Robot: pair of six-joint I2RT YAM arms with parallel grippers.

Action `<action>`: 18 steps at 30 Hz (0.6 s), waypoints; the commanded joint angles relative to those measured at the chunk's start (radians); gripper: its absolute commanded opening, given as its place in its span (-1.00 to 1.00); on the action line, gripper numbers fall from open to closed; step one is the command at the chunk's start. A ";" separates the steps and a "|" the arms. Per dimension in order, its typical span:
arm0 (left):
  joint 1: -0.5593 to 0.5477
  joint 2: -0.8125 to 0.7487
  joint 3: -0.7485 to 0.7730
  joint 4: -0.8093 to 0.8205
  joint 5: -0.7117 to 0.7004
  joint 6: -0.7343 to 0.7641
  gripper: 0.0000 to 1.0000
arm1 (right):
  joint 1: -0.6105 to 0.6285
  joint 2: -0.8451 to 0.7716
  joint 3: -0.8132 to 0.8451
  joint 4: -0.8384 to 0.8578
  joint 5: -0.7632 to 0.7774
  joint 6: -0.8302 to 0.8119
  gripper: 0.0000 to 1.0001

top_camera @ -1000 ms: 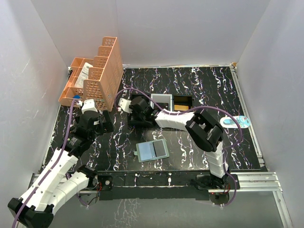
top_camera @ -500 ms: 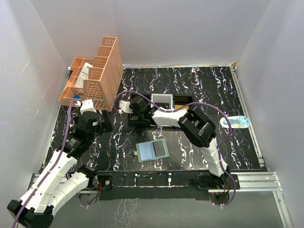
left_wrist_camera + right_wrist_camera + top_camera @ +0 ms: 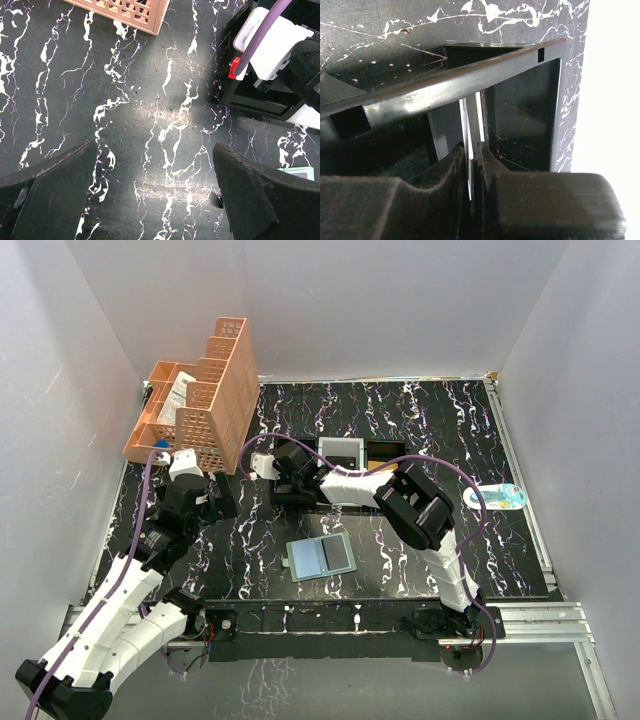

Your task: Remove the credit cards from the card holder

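My right gripper (image 3: 287,483) is reached across to the far left, down in the left compartment of the black tray (image 3: 363,443). The wrist view shows its fingers (image 3: 442,172) nearly together inside the tray wall (image 3: 470,80), with a thin pale card (image 3: 471,145) standing edge-on between them. Whether they press on it or only flank it I cannot tell.

The card holder (image 3: 321,556) lies on the table (image 3: 420,420) nearer than that gripper and a little to its right, well apart from it and touching neither hand. It lies opened flat, its pale shiny inside up and its two panels side by side. Its long axis runs left to right, with the right end swung slightly toward the far side. The small pale green tab (image 3: 287,562) sticks out of the left edge.

My left gripper (image 3: 222,500) hangs over bare table just near of the orange organiser (image 3: 205,410), jaws spread wide with nothing between them (image 3: 152,150). The card holder is to its right and nearer, well apart.
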 commanded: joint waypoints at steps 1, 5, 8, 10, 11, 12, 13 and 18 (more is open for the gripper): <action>0.003 -0.003 0.016 -0.015 -0.019 0.000 0.97 | -0.005 0.006 0.009 0.069 -0.005 -0.002 -0.74; 0.004 -0.003 0.016 -0.012 -0.014 0.001 0.97 | -0.006 0.004 -0.002 0.074 -0.006 -0.004 -0.63; 0.004 0.000 0.017 -0.012 -0.011 0.002 0.97 | -0.007 -0.001 -0.004 0.074 -0.010 -0.004 -0.55; 0.003 0.004 0.017 -0.012 -0.009 0.003 0.97 | -0.009 -0.007 -0.007 0.074 -0.017 0.005 -0.40; 0.004 0.005 0.016 -0.012 -0.009 0.004 0.97 | -0.009 -0.010 -0.007 0.070 -0.024 0.008 -0.27; 0.003 0.007 0.017 -0.012 -0.008 0.005 0.97 | -0.009 -0.014 -0.006 0.062 -0.034 0.011 -0.22; 0.003 0.007 0.017 -0.012 -0.007 0.005 0.97 | -0.010 -0.019 -0.006 0.056 -0.043 0.016 -0.20; 0.003 0.009 0.015 -0.009 -0.002 0.005 0.97 | -0.016 -0.026 -0.005 0.061 -0.055 0.051 -0.14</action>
